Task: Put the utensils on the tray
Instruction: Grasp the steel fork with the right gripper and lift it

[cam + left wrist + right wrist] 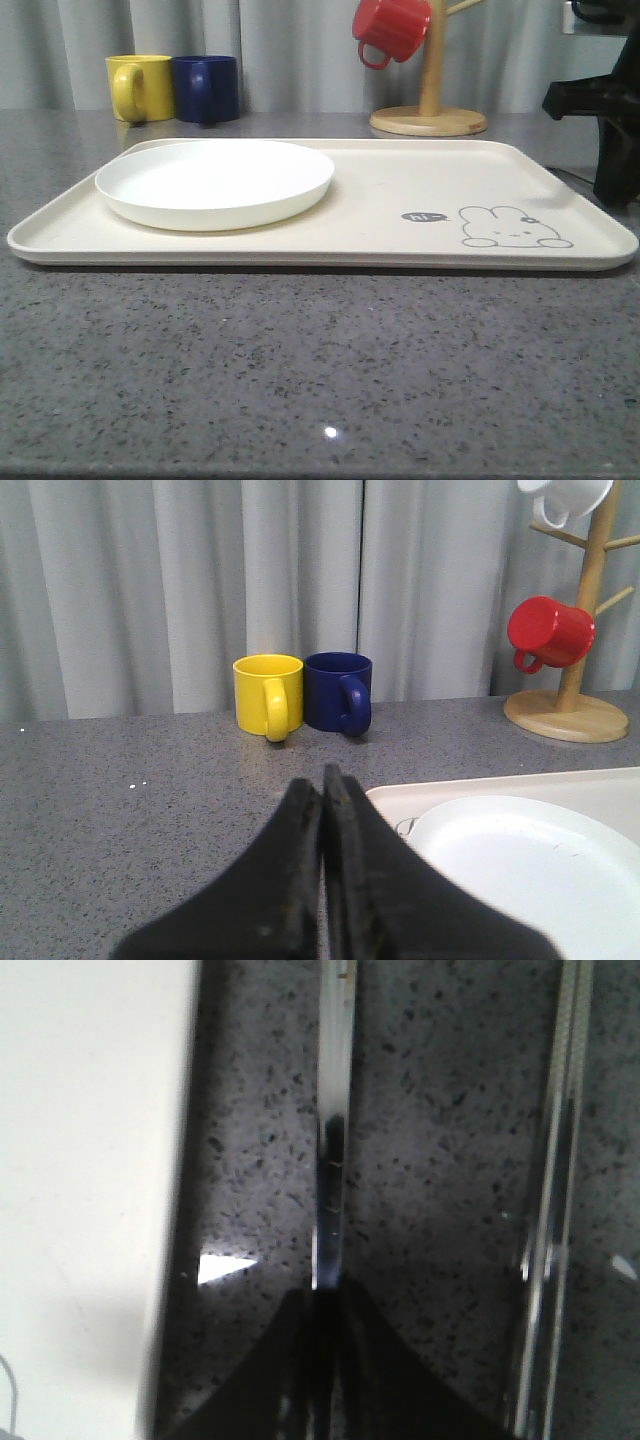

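Note:
The cream-white tray (400, 190) with the rabbit drawing lies across the middle of the table, and its edge (90, 1160) runs alongside my right gripper. My right gripper (325, 1295) is shut on the end of a slim shiny silver utensil (332, 1110), which reaches away from the fingers over the grey stone top, just off the tray's rim. I cannot tell which utensil it is. The pair of thin silver chopsticks (555, 1210) lies parallel on the table further from the tray. My left gripper (322, 780) is shut and holds nothing, hovering by the tray's corner (470, 792).
A round white plate (215, 182) rests on the tray's left half. A yellow mug (138, 87) and a blue mug (208, 88) stand at the back left. A wooden mug tree (430, 100) carrying a red mug (390, 30) stands behind the tray. My black right arm (612, 140) is at the tray's right end.

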Robot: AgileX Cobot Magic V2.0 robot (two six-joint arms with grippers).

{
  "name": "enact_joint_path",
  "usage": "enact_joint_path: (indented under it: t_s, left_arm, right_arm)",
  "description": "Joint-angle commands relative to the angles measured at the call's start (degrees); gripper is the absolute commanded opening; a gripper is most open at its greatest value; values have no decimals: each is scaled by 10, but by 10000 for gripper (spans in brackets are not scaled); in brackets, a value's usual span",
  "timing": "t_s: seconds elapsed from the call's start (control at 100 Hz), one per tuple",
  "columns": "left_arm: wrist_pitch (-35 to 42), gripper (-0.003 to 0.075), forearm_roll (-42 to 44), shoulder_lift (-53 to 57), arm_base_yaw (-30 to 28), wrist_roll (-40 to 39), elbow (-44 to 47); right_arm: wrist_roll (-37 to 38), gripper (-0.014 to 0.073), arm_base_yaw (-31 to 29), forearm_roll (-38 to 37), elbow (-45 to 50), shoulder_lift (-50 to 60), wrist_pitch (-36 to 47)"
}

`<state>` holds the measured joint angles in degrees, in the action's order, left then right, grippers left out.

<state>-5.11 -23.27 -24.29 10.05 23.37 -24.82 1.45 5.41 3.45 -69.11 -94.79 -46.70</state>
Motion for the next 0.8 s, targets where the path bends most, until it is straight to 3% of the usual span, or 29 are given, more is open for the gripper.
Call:
enact_joint_path:
  t_s: [0.0,0.33,0.55,0.79]
  left_arm:
    - [35,-18,-7,-3,2,0,-15]
    - [35,-18,-7,-3,2,0,-15]
    - [35,-18,-7,-3,2,0,-15]
    - [35,-18,-7,-3,2,0,-15]
  right_arm:
    - [6,-32,0,-2,-19,18,-2]
    - [85,-37,13,-2,-87,62,-67]
    - [179,-37,87,-4,-96,88,-42]
    - [265,-37,176,-19,-97,47,30]
